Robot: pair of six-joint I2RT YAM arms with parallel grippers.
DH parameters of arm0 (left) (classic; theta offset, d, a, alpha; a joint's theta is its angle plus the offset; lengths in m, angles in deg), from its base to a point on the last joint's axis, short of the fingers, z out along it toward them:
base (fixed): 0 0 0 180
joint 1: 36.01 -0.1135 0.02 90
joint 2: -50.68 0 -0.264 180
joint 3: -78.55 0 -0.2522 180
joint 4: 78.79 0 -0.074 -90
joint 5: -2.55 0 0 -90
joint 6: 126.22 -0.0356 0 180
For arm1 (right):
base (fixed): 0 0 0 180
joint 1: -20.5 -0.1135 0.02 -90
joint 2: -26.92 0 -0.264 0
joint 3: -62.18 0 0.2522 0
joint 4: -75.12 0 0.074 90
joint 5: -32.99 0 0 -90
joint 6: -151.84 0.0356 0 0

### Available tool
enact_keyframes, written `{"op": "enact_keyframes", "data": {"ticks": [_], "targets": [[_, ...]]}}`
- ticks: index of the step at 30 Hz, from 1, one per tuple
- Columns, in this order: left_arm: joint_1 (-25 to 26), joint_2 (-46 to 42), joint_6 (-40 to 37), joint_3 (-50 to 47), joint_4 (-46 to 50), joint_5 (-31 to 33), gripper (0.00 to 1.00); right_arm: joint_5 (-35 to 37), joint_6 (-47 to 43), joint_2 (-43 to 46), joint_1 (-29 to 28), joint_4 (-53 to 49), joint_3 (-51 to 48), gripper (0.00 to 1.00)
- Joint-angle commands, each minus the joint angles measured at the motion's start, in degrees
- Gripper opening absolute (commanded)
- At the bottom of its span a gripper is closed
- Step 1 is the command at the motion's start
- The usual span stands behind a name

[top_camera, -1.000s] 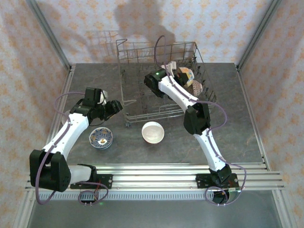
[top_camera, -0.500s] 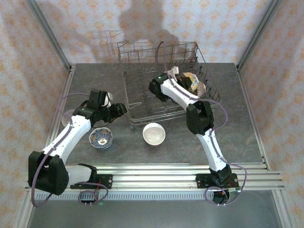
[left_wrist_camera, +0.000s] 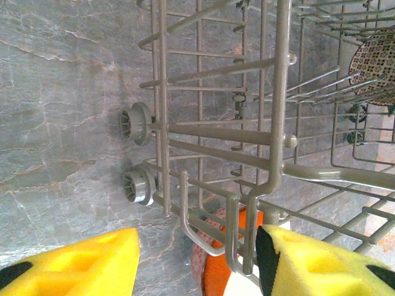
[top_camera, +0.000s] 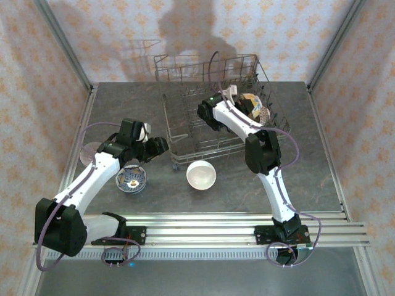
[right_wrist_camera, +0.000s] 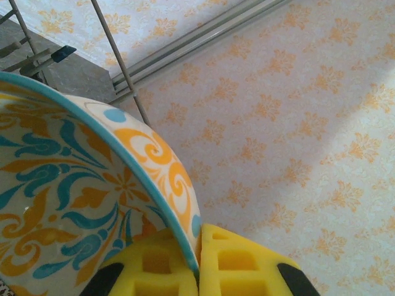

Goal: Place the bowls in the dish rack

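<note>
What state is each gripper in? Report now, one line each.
Left gripper: open at a corner of the dish rack, gripping nothing.
Right gripper: shut on the rim of a blue-and-orange patterned bowl.

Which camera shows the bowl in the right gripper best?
Right wrist: the orange-and-teal bowl is close, rim pinched by the right gripper. Top external shows it small, at the dish rack.

White arm links [top_camera: 92,172], black joints [top_camera: 259,154], purple cables [top_camera: 84,131], yellow finger pads [left_wrist_camera: 80,259]
</note>
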Motion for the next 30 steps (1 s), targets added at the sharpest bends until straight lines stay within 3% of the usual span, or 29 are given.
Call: {"op": "enact_keyframes", "data": {"ticks": [1,13,30], "targets": [[1.6,1.3,0.2,1.0,-0.8,-1.6,0.53,1.9,0.6,1.0,2.7,-8.8,1.7,0.00],[3.5,0.7,2.3,0.4,-3.3,-0.6,0.53,2.8,2.3,2.7,4.8,-8.8,-3.6,0.00],[3.6,-1.0,2.2,1.0,-3.7,0.7,0.54,4.1,3.2,3.9,5.3,-8.8,-1.8,0.00]]}}
